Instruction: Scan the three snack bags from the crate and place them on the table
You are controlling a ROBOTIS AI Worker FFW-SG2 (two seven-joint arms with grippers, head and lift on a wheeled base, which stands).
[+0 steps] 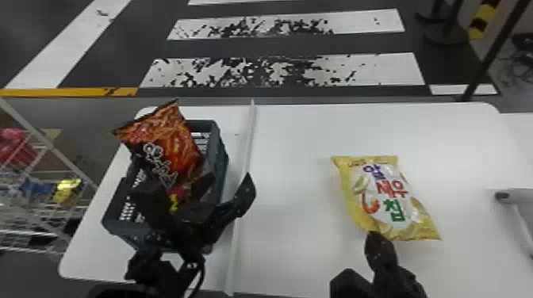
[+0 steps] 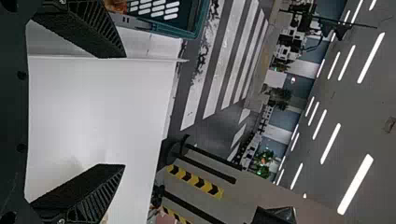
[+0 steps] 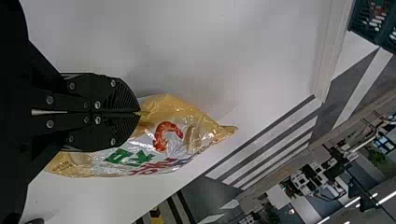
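Nearest us, our left arm comes in from the bottom edge, its gripper (image 1: 195, 192) spread wide, one finger above the crate (image 1: 221, 158), the other by the white divider (image 1: 242, 170). Our right arm angles in too, and we have its gripper (image 1: 374, 237) pressed together, pinching the near edge of the yellow snack bag (image 1: 390, 194), which lies on the table (image 1: 301, 158). We see the orange snack bag (image 1: 170, 142) slanting up out of the crate.

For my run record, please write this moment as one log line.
left gripper open near crate | right gripper shut on edge of yellow bag | orange bag sticking out of crate | scan: cannot tell
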